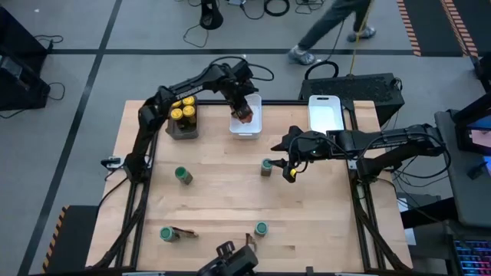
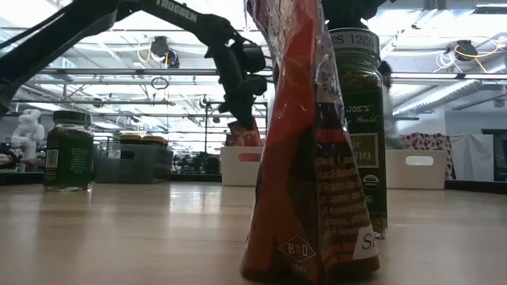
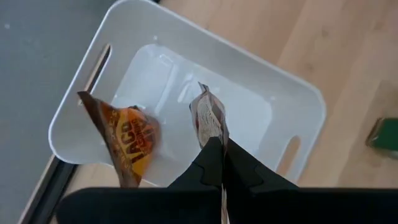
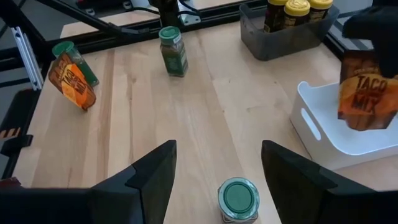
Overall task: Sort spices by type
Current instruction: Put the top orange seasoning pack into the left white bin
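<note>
The wooden table (image 1: 230,199) carries the whole sort, and three bins line its far edge. The dark tray (image 1: 182,126) on the left is already packed with yellow-lidded jars (image 1: 182,113). Beside it sits the middle white bin (image 1: 247,126), and further right a second white bin (image 1: 325,113), nothing visible in it from above.

Over the middle bin hangs the left gripper (image 3: 222,163), fingers pinched tight on the top edge of a brown-orange packet (image 3: 208,118), which dangles above the bin floor. Another taco-mix packet (image 3: 127,140) already leans inside against the wall. So this looks like the drop-off step for the packets: the next move calls for lowering a touch and letting go so the packet falls inside the walls, not over the rim.

The right gripper (image 4: 217,165) hovers near table centre, fingers spread wide and holding nothing, directly above a green-lidded jar (image 4: 238,199). That looks like a pick being lined up: come down straddling the jar, close, then carry it, probably to the second white bin.

More green-lidded jars wait: one left of centre (image 1: 183,175), one at the front left (image 1: 166,233) with a packet (image 1: 184,233) just beside it, one at the front middle (image 1: 261,228) near another packet (image 1: 247,242). Plenty left to sort.
</note>
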Action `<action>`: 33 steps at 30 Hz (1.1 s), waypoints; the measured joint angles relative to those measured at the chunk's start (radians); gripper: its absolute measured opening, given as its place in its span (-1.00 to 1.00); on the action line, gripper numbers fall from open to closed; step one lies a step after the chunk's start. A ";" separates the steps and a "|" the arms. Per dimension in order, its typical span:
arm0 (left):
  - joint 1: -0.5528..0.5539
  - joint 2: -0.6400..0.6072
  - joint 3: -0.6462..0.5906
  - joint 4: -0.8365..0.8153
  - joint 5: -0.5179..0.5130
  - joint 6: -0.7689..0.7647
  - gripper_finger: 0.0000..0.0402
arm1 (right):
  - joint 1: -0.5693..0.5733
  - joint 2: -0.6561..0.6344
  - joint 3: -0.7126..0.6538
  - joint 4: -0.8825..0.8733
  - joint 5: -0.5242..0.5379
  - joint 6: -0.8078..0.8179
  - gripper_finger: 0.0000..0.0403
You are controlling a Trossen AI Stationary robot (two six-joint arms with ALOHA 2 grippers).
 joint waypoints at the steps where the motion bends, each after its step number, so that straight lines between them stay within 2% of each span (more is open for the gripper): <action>1: 0.001 0.005 0.000 -0.004 -0.007 0.009 -1.00 | 0.000 0.000 0.000 0.000 0.000 -0.004 0.09; 8: 0.001 0.025 0.000 -0.054 -0.074 0.077 -1.00 | -0.008 0.000 0.000 0.001 0.002 -0.010 0.09; 29: -0.003 0.026 0.000 -0.087 -0.108 0.179 -1.00 | -0.025 0.000 0.000 0.010 0.001 0.019 0.09; 33: -0.007 0.026 0.000 -0.085 -0.108 0.178 -0.94 | -0.025 0.000 0.000 0.010 0.001 0.023 0.09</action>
